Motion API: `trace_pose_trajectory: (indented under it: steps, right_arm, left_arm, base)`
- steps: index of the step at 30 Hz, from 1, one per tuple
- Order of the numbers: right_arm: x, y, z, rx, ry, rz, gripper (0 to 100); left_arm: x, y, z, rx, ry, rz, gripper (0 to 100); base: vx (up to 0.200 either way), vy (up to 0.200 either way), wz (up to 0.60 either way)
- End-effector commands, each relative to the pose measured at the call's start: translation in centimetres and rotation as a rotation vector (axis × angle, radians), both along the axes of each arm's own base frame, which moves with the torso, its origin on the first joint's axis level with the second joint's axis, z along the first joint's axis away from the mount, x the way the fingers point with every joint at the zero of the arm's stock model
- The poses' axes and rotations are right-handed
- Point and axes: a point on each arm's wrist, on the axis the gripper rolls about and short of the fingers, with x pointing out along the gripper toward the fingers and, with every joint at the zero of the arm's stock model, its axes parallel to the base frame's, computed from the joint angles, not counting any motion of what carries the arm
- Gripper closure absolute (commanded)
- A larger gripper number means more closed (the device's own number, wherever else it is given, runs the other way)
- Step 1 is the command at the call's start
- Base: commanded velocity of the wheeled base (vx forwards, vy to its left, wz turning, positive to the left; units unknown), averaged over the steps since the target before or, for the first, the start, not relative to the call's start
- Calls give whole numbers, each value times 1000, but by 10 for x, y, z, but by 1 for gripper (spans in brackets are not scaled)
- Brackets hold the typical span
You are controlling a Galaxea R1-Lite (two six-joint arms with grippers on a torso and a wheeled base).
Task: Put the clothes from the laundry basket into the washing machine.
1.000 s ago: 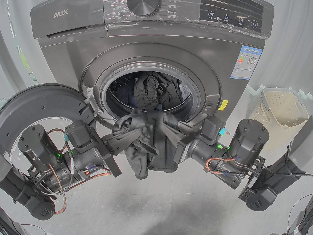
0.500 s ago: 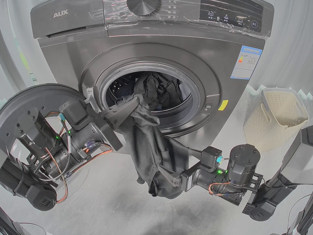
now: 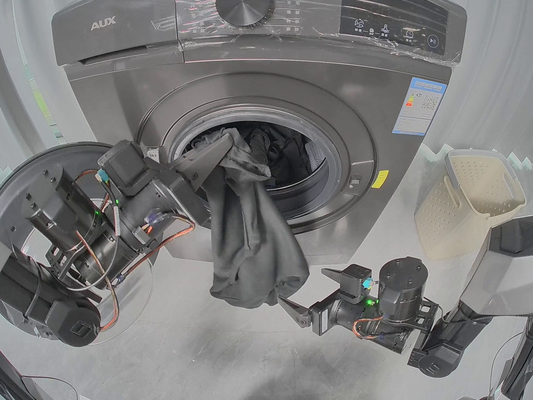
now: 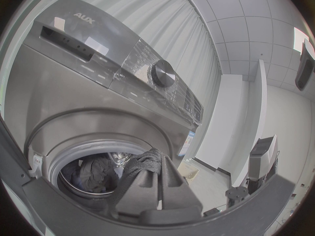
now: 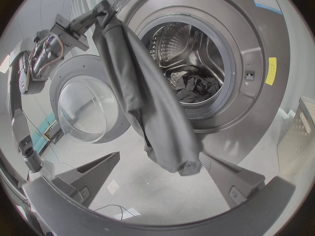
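Grey garment (image 3: 250, 240) pinched in my left hand (image 3: 226, 140) at washing machine (image 3: 333, 84) mouth; my right hand (image 3: 302, 286) spread below.

One washing machine (image 3: 311, 79), one laundry basket (image 3: 472, 201), one hanging garment (image 3: 250, 240)

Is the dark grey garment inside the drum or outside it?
Mostly outside: the dark grey cloth garment hangs from the left end effector at the washer's opening.

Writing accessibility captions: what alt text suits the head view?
The left gripper holds a dark garment at the washing machine's open drum, most of it hanging outside. The right gripper is open below it; a cream laundry basket sits at right.
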Motion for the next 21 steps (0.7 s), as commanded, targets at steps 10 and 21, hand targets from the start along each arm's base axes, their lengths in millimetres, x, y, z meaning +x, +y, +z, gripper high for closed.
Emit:
trace_pose_trajectory:
  steps: [10,21]
  right_arm:
    - [2,24,-11,15,-2,49,0]
    - [6,51,-17,71,-34,99,0]
  left_arm:
    - [1,-1,12,-28,-41,2,100]
    - [3,-2,16,-48,-48,29,100]
  base:
    - [0,0,0]
    - [0,0,0]
